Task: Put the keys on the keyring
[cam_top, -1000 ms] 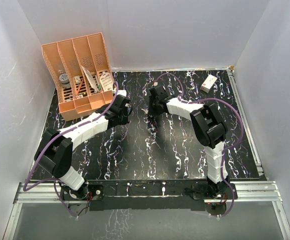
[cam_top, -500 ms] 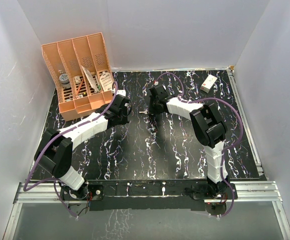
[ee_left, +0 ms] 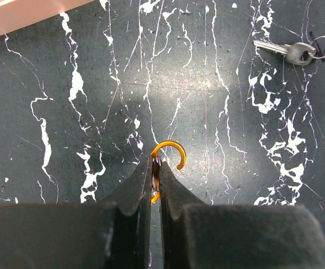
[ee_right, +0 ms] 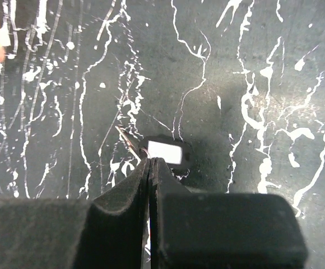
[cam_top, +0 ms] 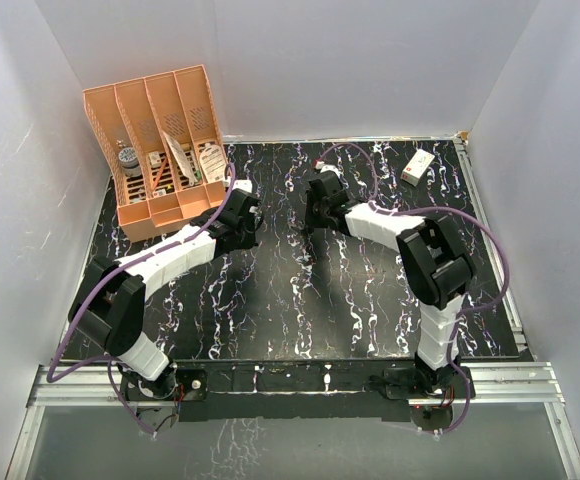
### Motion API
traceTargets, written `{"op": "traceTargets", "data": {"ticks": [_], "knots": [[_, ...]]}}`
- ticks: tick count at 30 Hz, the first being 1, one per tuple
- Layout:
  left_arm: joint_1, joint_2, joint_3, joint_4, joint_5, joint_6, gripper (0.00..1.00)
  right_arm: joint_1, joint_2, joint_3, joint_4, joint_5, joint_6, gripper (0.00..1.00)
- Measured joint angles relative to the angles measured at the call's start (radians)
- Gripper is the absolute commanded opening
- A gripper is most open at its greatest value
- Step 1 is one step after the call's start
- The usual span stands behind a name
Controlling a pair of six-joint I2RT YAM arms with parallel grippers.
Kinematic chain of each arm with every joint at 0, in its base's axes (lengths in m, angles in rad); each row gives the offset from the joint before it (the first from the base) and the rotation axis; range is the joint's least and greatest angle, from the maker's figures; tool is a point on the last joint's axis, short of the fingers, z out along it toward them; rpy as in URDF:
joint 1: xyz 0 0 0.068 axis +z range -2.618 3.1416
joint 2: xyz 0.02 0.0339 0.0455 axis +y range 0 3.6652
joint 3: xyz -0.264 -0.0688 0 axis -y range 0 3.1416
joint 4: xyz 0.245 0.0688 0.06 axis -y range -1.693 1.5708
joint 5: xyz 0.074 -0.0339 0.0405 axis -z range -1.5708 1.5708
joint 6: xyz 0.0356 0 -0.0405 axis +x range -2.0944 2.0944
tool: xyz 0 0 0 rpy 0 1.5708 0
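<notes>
We hold the orange keyring (ee_left: 170, 150) pinched in our left gripper (ee_left: 156, 168), its open hook jutting clear above the marbled table (ee_left: 207, 101). Our right gripper (ee_right: 150, 163), fingers pressed together, nips the key (ee_right: 163, 151) by the small ring through its head nearby. We judge the key's hole should meet the hook's free tip squarely.

Two slim robot arms (cam_top: 175, 255), white tubular link shells (cam_top: 370, 222), chunky black joint housings (cam_top: 435, 262), a purple cable (cam_top: 67, 335) looping along each arm, matte black wedge-shaped gripper fingers (ee_left: 133, 193).
</notes>
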Motion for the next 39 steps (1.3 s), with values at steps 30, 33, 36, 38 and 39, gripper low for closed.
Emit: {"op": "traceTargets", "data": {"ticks": [30,33,36,38,39], "knots": [[0.000,0.042,0.108,-0.034,0.051,-0.010,0.00,0.217,-0.367,-0.300,0.242,0.038,-0.244,0.00],[0.000,0.042,0.120,-0.037,0.061,-0.011,0.00,0.229,-0.367,-0.322,0.280,0.048,-0.258,0.00],[0.000,0.042,0.124,-0.038,0.071,-0.013,0.00,0.238,-0.367,-0.343,0.311,0.057,-0.267,0.00],[0.000,0.042,0.124,-0.041,0.079,-0.016,0.00,0.243,-0.367,-0.354,0.328,0.060,-0.274,0.00],[0.000,0.042,0.124,-0.042,0.085,-0.017,0.00,0.245,-0.367,-0.357,0.335,0.061,-0.275,0.00]]}}
